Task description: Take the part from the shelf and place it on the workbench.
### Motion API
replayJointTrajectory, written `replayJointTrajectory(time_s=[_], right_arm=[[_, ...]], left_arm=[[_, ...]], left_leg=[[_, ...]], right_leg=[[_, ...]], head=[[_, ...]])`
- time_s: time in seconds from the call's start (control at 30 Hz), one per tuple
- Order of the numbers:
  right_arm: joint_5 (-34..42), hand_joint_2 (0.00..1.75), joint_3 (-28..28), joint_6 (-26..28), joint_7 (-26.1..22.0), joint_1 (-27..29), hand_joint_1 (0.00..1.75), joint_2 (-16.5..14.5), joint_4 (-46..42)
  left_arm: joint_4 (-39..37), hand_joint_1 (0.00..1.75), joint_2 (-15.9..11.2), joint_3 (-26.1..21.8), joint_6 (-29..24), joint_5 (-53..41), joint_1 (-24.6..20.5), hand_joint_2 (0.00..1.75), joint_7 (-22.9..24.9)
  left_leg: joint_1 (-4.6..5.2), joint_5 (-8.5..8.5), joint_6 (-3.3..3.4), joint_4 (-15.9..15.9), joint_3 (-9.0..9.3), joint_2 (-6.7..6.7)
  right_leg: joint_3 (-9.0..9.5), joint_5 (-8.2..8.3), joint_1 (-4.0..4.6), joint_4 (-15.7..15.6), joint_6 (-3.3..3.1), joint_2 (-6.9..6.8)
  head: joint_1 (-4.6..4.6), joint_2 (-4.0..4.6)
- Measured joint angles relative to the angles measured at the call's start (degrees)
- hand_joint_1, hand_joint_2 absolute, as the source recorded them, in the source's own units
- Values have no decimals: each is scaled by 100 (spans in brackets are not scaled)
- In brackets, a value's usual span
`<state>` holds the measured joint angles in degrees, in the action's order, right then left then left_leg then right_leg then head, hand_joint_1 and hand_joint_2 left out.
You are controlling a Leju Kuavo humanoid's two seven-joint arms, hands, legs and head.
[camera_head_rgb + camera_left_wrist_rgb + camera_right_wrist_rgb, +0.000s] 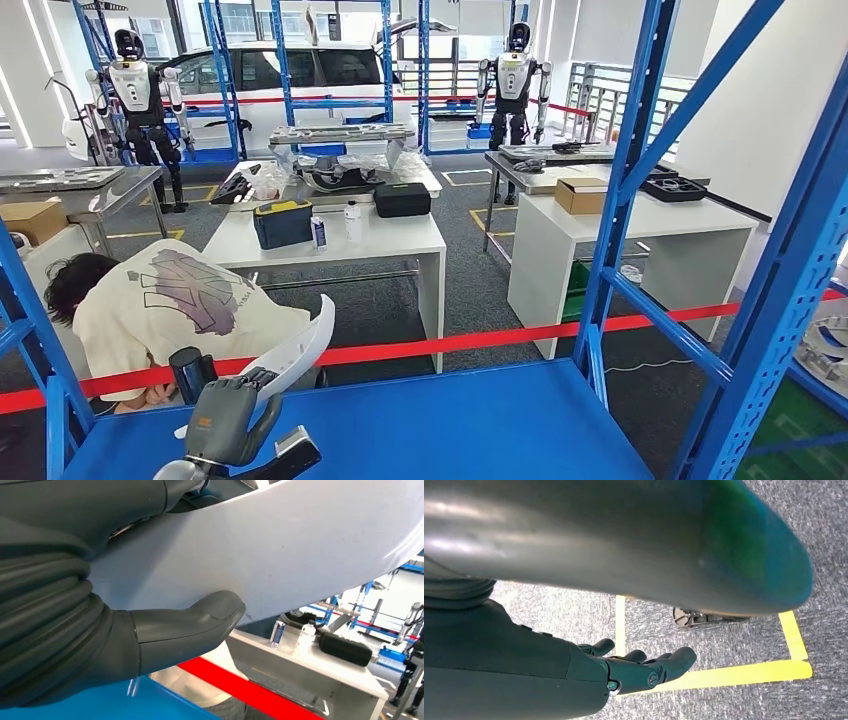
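White part (300, 350) rides in the left hand (225, 420) just above the blue shelf (450, 420), lifted to clear it. Left wrist: thumb (200, 625) pressed to its face, pinching it. Right wrist: right hand (644, 667) hangs over floor, fingers loosely apart, idle.

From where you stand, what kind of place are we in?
Most likely a robot test hall or car-parts workshop: blue steel racks, white workbenches with tools, a white car and other humanoid robots behind red tape. Your left hand holds a white panel.
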<state>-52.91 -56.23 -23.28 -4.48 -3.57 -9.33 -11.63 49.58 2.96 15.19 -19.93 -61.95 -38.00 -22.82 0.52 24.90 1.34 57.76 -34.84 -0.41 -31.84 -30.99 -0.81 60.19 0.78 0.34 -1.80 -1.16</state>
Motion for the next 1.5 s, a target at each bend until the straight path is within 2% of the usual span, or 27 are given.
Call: replayJointTrajectory(time_s=[0.1,0.13,0.17,0.2,0.27,0.3,0.37,0.47,0.5,0.57,0.63,0.67,0.73,0.83,0.9,0.97,1.0,1.07,1.13,1.17,1.2,1.27,1.33,1.37,1.4,1.47,1.5], right_arm=[[-18,0,-10,-1,-1,-2,0,0,0],[-22,0,-11,-2,-1,0,0,0,0],[-26,0,-13,-2,0,2,0,1,0],[-27,0,-14,-2,0,3,0,4,0],[-27,0,-15,-2,-1,-1,0,11,0],[-28,0,-16,-2,-2,-5,0,14,0],[-36,0,-16,-1,-2,-17,0,15,0],[-48,0,-19,0,-2,-26,0,15,0],[-49,0,-21,1,-2,-27,0,16,0],[-51,0,-23,2,-2,-28,0,17,0],[-51,0,-25,2,-2,-30,0,17,0],[-51,0,-27,2,-2,-31,0,17,0],[-51,0,-35,2,-2,-32,0,17,0],[-51,0,-50,4,-4,-32,0,17,0],[-45,0,-61,7,-7,-37,0,16,0],[-33,0,-78,8,-7,-39,0,10,0],[-28,0,-88,8,-5,-38,0,7,0],[-25,0,-106,3,-3,-37,0,4,0],[-25,0,-114,-5,-3,-38,0,2,0],[-25,0,-116,-9,-3,-38,0,2,0],[-25,0,-117,-9,-3,-38,0,2,0],[-25,0,-122,-9,-3,-40,0,3,0],[-24,0,-125,-8,-5,-51,0,3,0],[-22,0,-126,-8,-7,-53,0,3,0],[-20,0,-127,-8,-7,-54,0,3,0],[-17,0,-127,-8,-4,-49,0,1,0],[-17,0,-128,-8,-3,-51,0,-1,0]], left_arm=[[39,175,2,67,-13,20,24,175,-5],[40,175,2,82,-14,22,43,175,-7],[41,175,2,91,-14,22,62,175,-9],[42,175,2,97,-14,22,75,175,-10],[64,175,2,114,-14,22,84,175,-10],[84,175,2,121,-14,22,82,175,-8],[123,175,3,135,-14,22,78,175,-5],[151,175,-2,156,-14,23,75,175,-1],[153,175,-6,159,-14,24,74,175,0],[150,175,-11,166,-12,25,72,175,0],[135,175,-13,175,-6,24,73,175,1],[126,175,-13,179,-2,23,74,175,1],[114,175,-14,180,1,22,74,175,4],[113,175,-9,182,2,9,49,175,9],[102,175,-2,190,2,-5,9,175,9],[79,175,5,205,2,-13,-21,175,9],[64,175,11,214,2,-15,-33,175,9],[32,175,23,228,-2,-22,-55,175,10],[-6,175,28,232,-5,-30,-63,175,11],[-27,175,29,234,-5,-33,-63,175,11],[-48,175,30,235,-5,-34,-63,175,11],[-77,175,30,237,-5,-36,-63,175,11],[-88,175,29,237,-7,-37,-64,175,12],[-90,175,29,238,-8,-37,-66,175,11],[-91,175,31,240,-11,-37,-69,175,11],[-96,175,33,244,-16,-37,-76,175,9],[-99,175,32,245,-20,-37,-78,175,9]], left_leg=[[-16,-12,31,-25,8,27],[-19,-11,31,-18,5,33],[-24,-9,27,-7,0,38],[-34,-6,17,11,-7,41],[-58,8,-29,70,-34,40],[-63,14,-69,102,-53,33],[-56,-1,-162,144,-87,17],[-70,2,-288,180,-145,10],[-79,114,-320,289,-200,12],[-92,549,-364,839,-400,17],[-94,932,-388,1487,-572,17],[-94,996,-389,1642,-571,17],[-93,852,-365,1394,-304,16],[-59,578,-281,341,422,14],[-11,553,-232,81,539,12],[-4,468,-153,49,484,27],[-12,417,-107,32,468,41],[-28,302,-25,11,388,69],[-21,193,8,23,238,76],[-18,137,7,34,154,80],[-17,84,0,50,65,83],[-24,-11,-30,96,-105,84],[-22,-88,-86,150,-235,84],[-19,-120,-121,170,-267,86],[-19,-156,-158,177,-284,87],[-27,-218,-230,167,-295,82],[-34,-170,-266,199,-329,74]], right_leg=[[-507,-509,-7,1047,42,-6],[-657,-579,-15,1337,56,-6],[-716,-536,-24,1432,68,-7],[-662,-386,-36,1297,80,-9],[-313,-23,-64,574,101,-14],[-163,111,-61,265,84,-3],[-55,169,-45,-7,7,22],[-122,244,-33,-20,-144,27],[-147,280,-35,-32,-191,21],[-222,354,-30,-44,-259,8],[-321,427,-12,-42,-285,0],[-377,467,-1,-40,-288,-2],[-486,551,15,-36,-279,-1],[-599,674,31,-36,-218,2],[-623,756,22,-51,-147,-5],[-638,787,3,-52,-76,-6],[-668,709,-2,6,-48,-6],[-826,281,-11,437,-9,-6],[-1030,-185,-10,1140,19,-8],[-1069,-274,-10,1398,29,-8],[-1020,-241,-10,1481,32,-8],[-631,14,-10,1079,25,-9],[-114,77,7,347,-12,-7],[33,49,20,101,-42,-3],[86,13,35,-16,-77,1],[42,85,38,-42,-158,-2],[11,139,32,-49,-195,-9]], head=[[3,0],[3,0],[3,0],[3,0],[4,0],[4,0],[2,0],[-5,0],[-8,0],[-10,0],[-10,0],[-10,0],[-10,0],[-7,0],[-4,0],[-4,0],[-2,0],[2,1],[6,1],[6,1],[6,1],[6,1],[4,0],[2,1],[-1,1],[-4,1],[-7,1]])
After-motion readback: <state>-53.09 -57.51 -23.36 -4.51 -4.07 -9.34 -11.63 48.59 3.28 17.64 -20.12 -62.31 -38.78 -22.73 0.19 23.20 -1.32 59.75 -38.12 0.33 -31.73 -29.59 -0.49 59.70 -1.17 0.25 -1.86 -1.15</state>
